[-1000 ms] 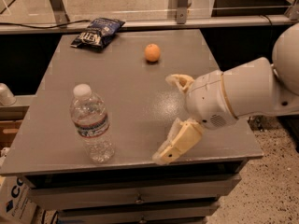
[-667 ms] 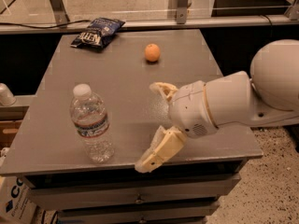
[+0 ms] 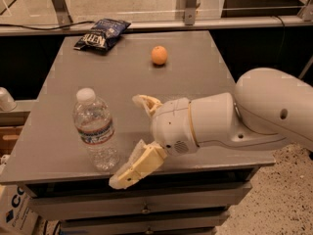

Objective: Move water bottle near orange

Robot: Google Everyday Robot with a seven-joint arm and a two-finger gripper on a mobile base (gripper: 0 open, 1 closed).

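The water bottle (image 3: 95,129) stands upright near the front left of the grey table (image 3: 122,82); it is clear, with a white cap and a white label with a red band. The orange (image 3: 159,55) sits far back at the table's middle. My gripper (image 3: 128,140) is open, just right of the bottle, its cream fingers (image 3: 137,166) spread wide, one near the table's front edge and one further back. It holds nothing and does not touch the bottle.
A dark blue chip bag (image 3: 101,34) lies at the back left corner. A metal rail (image 3: 146,24) runs behind the table. Drawers (image 3: 146,207) sit under the front edge. A cardboard box (image 3: 14,214) stands at the lower left.
My arm has moved left across the front of the table, bringing the open gripper from the right side to just beside the bottle. The bottle and the orange have not moved.
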